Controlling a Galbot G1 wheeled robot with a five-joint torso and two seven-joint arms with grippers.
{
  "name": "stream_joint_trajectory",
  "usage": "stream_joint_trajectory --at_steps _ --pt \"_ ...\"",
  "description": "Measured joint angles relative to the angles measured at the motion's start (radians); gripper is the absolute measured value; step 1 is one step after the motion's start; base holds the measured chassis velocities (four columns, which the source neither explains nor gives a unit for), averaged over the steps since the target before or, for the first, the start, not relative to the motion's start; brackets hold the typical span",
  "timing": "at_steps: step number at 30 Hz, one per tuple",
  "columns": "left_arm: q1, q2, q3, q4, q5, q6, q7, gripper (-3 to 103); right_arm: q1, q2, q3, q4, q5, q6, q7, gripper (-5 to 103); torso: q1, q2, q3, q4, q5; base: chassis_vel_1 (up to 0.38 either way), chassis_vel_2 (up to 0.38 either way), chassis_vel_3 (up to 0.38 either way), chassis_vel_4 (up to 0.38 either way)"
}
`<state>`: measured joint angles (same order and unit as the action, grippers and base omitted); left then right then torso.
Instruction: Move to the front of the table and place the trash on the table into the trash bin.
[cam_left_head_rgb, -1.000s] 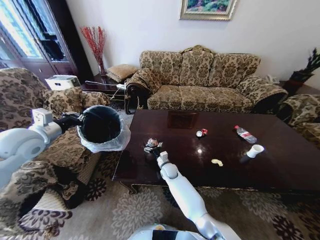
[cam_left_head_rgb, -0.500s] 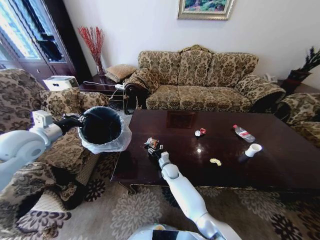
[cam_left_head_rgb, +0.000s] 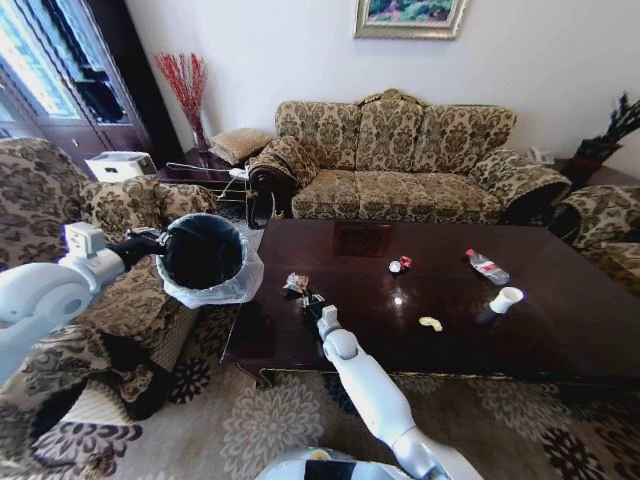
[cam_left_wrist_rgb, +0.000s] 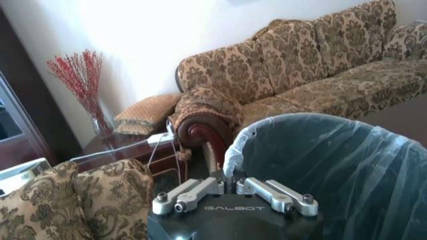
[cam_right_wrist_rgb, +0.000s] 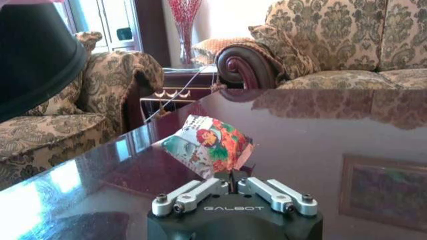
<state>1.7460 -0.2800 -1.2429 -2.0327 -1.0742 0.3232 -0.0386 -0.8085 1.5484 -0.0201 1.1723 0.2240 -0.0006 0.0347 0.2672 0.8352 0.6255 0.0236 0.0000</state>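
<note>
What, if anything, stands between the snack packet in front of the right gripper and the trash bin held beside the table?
Nothing visible. The right gripper points at the snack packet on the table near its left end; the trash bin, gripped at its rim by the left gripper, hangs just past that end, with open air between.

Daylight from the window (cam_left_head_rgb: 40, 60) glares on the glossy table (cam_left_head_rgb: 560, 330); edges bend.

floral sofa (cam_left_head_rgb: 400, 160), white wall (cam_left_head_rgb: 290, 50), patterned carpet (cam_left_head_rgb: 250, 420)
</note>
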Motion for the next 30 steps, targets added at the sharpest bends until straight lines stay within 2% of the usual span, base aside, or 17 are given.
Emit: stream_joint_trajectory --at_steps 10,14,16,18,20,21,25,30 --pt "0.003 -0.001 -0.003 -0.005 0.000 0.000 0.000 4 -0.028 -0.027 0.004 0.036 0.017 0.004 0.000 0 0.000 0.000 0.000 -0.0002 0.0000 0.000 0.000 0.000 0.000" --pt "0.004 -0.003 -0.003 -0.009 0.000 -0.001 0.000 4 -0.063 -0.047 0.016 0.095 0.038 0.048 -0.007 0 0.000 0.000 0.000 0.0003 0.0004 0.000 0.000 0.000 0.000" --pt "0.007 -0.004 -0.004 -0.013 -0.004 -0.001 0.000 4 -0.113 -0.085 0.043 0.198 0.048 0.094 -0.044 0 0.000 0.000 0.000 0.0002 0.0003 0.000 0.000 0.000 0.000" --pt "0.008 -0.004 -0.005 -0.014 -0.005 -0.001 0.000 4 -0.127 -0.096 0.053 0.228 0.048 0.101 -0.055 0 0.000 0.000 0.000 0.0001 0.0004 0.000 0.000 0.000 0.000" --pt "0.017 -0.001 -0.008 -0.019 -0.012 -0.001 -0.001 4 -0.183 -0.150 0.099 0.375 0.056 0.122 -0.085 0 0.000 0.000 0.000 -0.0001 0.0004 0.000 0.000 0.000 0.000" --pt "0.017 -0.001 -0.008 -0.019 -0.012 -0.001 -0.001 4 -0.183 -0.150 0.099 0.375 0.056 0.122 -0.085 0 0.000 0.000 0.000 -0.0001 0.0004 0.000 0.000 0.000 0.000" --pt "0.021 0.012 -0.009 -0.023 -0.028 0.003 -0.006 4 -0.270 -0.248 0.182 0.603 0.094 0.117 -0.144 0 0.000 0.000 0.000 -0.0003 -0.0002 0.000 0.000 0.000 0.000" --pt "0.019 0.013 -0.004 -0.033 -0.029 0.004 -0.009 4 -0.311 -0.276 0.197 0.605 0.078 0.126 -0.176 0 0.000 0.000 0.000 -0.0001 0.0000 0.000 0.000 0.000 0.000"
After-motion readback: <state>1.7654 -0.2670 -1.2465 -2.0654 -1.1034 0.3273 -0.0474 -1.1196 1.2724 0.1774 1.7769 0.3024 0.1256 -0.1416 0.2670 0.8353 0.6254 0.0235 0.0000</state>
